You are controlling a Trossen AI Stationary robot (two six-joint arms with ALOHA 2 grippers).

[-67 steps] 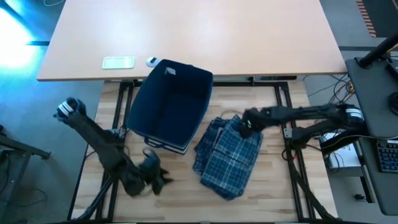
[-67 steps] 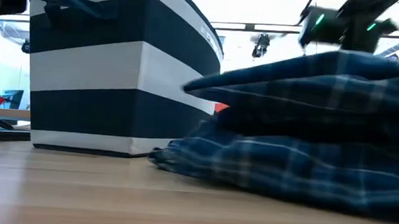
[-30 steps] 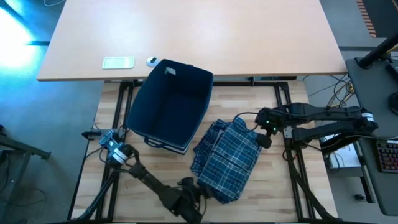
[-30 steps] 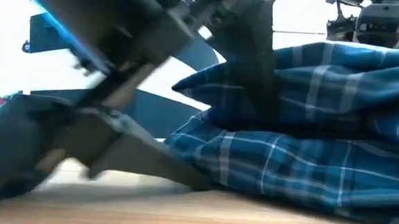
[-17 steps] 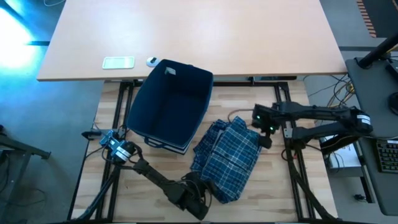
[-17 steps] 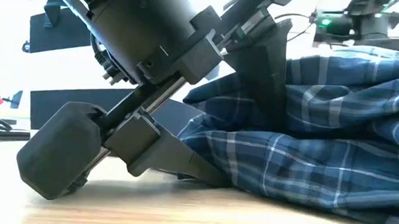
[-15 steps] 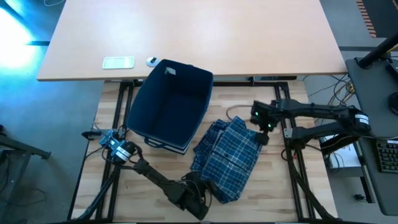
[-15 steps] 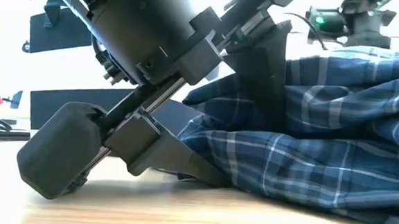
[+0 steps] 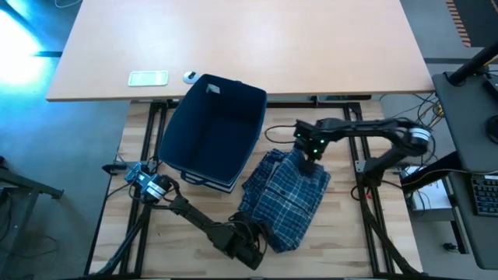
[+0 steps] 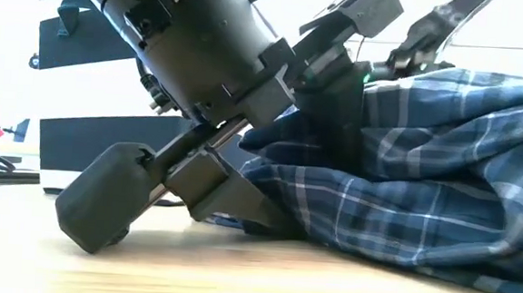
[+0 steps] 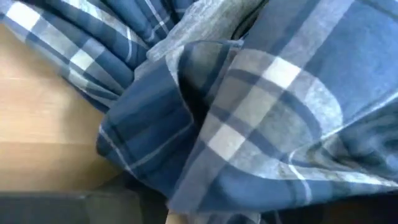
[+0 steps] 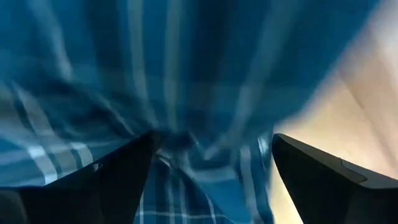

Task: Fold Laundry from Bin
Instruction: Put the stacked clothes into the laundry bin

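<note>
Large pale desk (image 9: 233, 47) beyond, wooden work table (image 9: 342, 233) below; navy bin (image 9: 214, 132) at table's far-left, seemingly emptied; plaid laundry pile (image 9: 284, 198) heaped just beside it, centre-right, a grey layer showing inside the folds.

Left gripper (image 9: 250, 247) low at pile's near edge, lower finger (image 10: 240, 204) wedged under the plaid hem; closing, grip not confirmable. Right gripper (image 9: 310, 149) over pile's far edge, fingers (image 12: 323, 180) spread wide, nothing held.

Pinch one layer only; lift slowly; keep hem taut.

Versus one second ago: right arm swung inward onto cloth; left jaws narrowed.
</note>
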